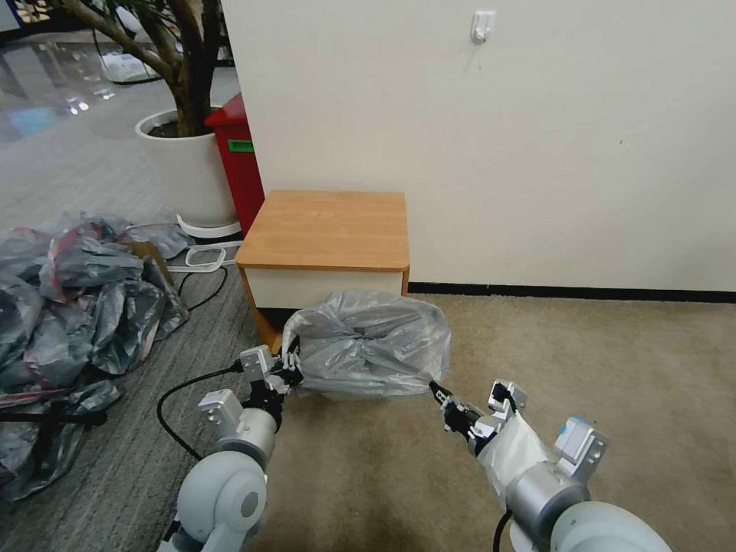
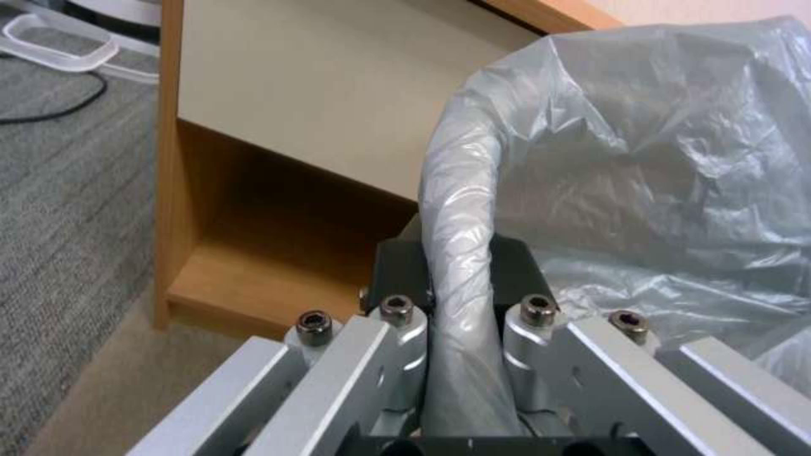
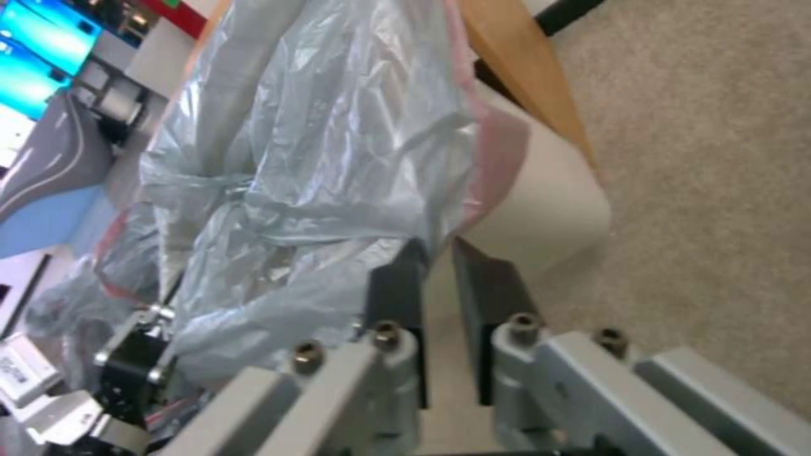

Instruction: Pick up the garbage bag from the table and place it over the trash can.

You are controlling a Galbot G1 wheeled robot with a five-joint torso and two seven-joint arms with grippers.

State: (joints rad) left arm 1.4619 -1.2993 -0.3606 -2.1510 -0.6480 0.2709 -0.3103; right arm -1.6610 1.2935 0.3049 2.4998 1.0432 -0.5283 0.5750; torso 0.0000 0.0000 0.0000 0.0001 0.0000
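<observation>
Garbage bag (image 1: 368, 341), grey and wrinkled, is spread out in front of the table (image 1: 326, 228), just below the white drawer front, and is draped over the trash can (image 3: 541, 196), whose cream wall shows beneath the plastic in the right wrist view. The left gripper (image 1: 290, 369) is at the bag's left side; in the left wrist view a rolled band of the bag (image 2: 460, 253) runs between its black pads, which are pinched onto it. The right gripper (image 1: 438, 392) is at the bag's lower right corner. In the right wrist view its two dark fingers (image 3: 397, 297) stand close together with a narrow gap, and the bag's edge meets them at the tips, but they are opening and no longer have the plastic clamped. A heap of grey bags (image 1: 69, 307) lies on the floor well to the left.
</observation>
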